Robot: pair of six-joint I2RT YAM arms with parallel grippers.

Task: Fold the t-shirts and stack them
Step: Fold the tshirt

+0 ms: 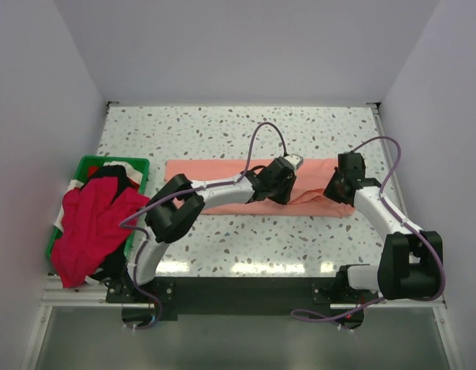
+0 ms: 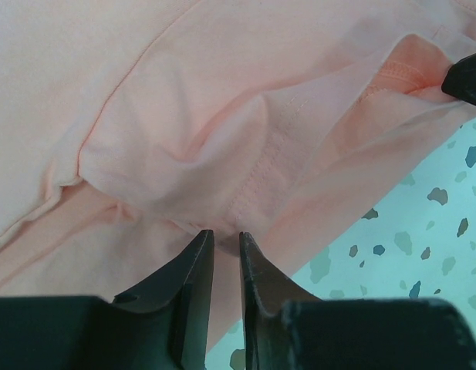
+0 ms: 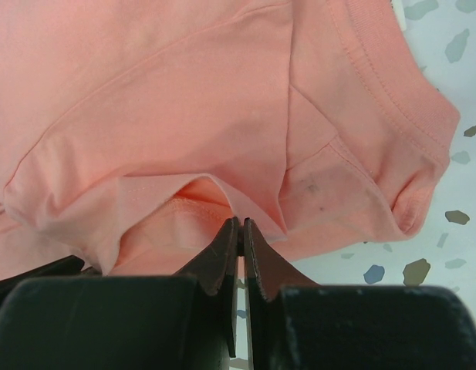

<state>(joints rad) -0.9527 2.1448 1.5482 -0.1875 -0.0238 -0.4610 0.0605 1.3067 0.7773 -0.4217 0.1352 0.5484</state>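
Left claw [image 2: 224, 233] first: my wrist view shows its two dark fingers drawn nearly together, nipping a raised fold of the salmon-pink t-shirt [image 2: 222, 100], with creases running in toward the tips. My right claw [image 3: 239, 222] is pressed tight, a thin edge of the same shirt caught between its tips, just beside the ribbed collar band. From above, both arms reach in over the right half of that shirt, which lies as a long folded strip across the middle of the speckled table [image 1: 222, 131]. The left claw is near the middle of the strip's width, the right claw at its right end, where the cloth is bunched. Off to the left, a crimson t-shirt [image 1: 91, 223] hangs in a heap over the near rim of the green bin [image 1: 83, 163], with some black cloth under it.
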